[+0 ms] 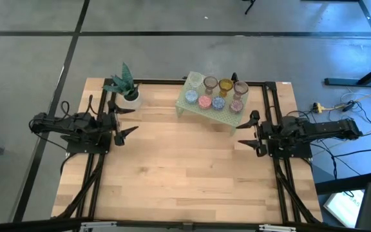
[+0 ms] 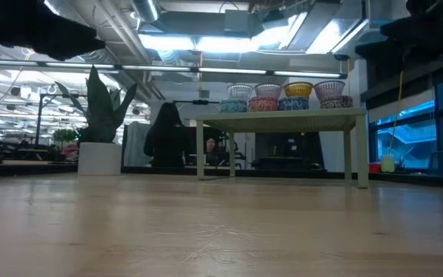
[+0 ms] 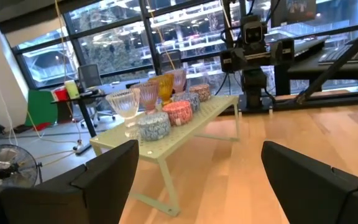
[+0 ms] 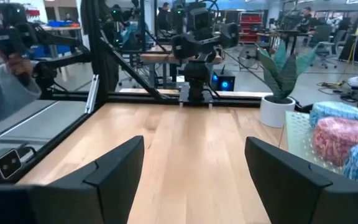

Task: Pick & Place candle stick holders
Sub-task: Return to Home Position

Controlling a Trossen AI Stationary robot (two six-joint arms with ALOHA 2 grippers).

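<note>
Candle stick holders (image 1: pixel 214 95) fill rack (image 1: pixel 184 103); wrist views show left tool (image 3: pixel 199 149), right tool (image 4: pixel 193 142) released.

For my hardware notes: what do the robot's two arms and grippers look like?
The left arm and right arm are matte black, with boxy segments. The left gripper and right gripper each have two broad, black, angular fingers. Dark cables trail behind the right arm.
</note>
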